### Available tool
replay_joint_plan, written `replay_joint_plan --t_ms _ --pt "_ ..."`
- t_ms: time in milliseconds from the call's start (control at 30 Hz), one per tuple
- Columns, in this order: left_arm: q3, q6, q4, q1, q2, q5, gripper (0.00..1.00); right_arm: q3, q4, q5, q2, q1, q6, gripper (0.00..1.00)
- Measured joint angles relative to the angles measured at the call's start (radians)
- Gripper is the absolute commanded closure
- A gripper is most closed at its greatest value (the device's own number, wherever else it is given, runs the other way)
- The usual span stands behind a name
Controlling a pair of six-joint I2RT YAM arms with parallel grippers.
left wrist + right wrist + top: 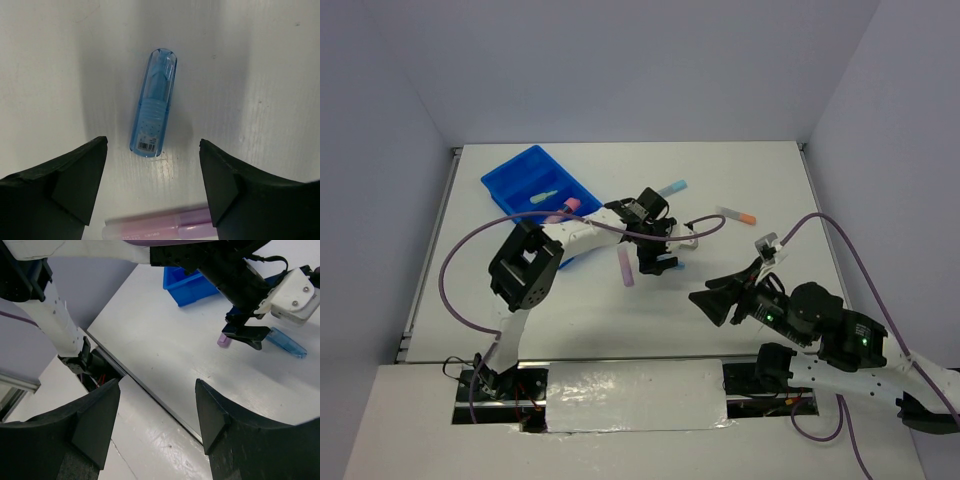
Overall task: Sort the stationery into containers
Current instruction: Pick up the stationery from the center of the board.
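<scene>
Stationery lies scattered across the middle of the white counter (760,170). The blue tray (520,172) sits toward the far left corner, with a green stick (544,196) already in one of its compartments.

The left gripper (153,145) hangs over the counter's centre with its jaws spread wide and nothing held. A translucent blue stick (153,103) lies flat on the surface, between the fingertips and just ahead of them. The stick runs roughly along the gripper's line of approach, so the fingers would close across its narrow width. To my eye that is a deliberate line-up for a pick.

A purple stick (160,229) lies crosswise just beside the near end of the blue one, apart from it. I judge it the main nuisance, since a descending finger could nudge it or catch it along with the target.

The right gripper (157,385) is likewise open and empty. It is held above the counter nearer the front edge and aimed toward the left one, probably parked clear of the work.

Elsewhere:
- A pink-capped item (567,206) rests inside the tray.
- A second blue stick (672,188) lies toward the far edge.
- An orange-tipped stick (736,214) lies further toward the right edge.

None of these three blocks the pick.
</scene>
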Motion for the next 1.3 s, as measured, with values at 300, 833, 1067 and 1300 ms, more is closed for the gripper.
replay_joint_plan --t_ms 300,833,1067,1300 --pt "0.041 -0.003 -0.016 -0.002 0.064 0.016 0.3 0.0 0.002 -0.001 -0.01 0.0 -0.004 0.31" --pt "0.042 -0.005 -0.011 -0.015 0.075 0.014 0.47 0.011 0.005 -0.004 -0.06 0.0 -0.005 0.31" --pt "0.063 -0.006 -0.024 -0.032 0.085 0.012 1.0 0.012 0.004 -0.004 -0.064 0.0 -0.007 0.31" --pt "0.058 -0.04 -0.003 -0.019 0.08 0.016 1.0 0.03 -0.011 -0.003 -0.074 0.0 -0.012 0.31"
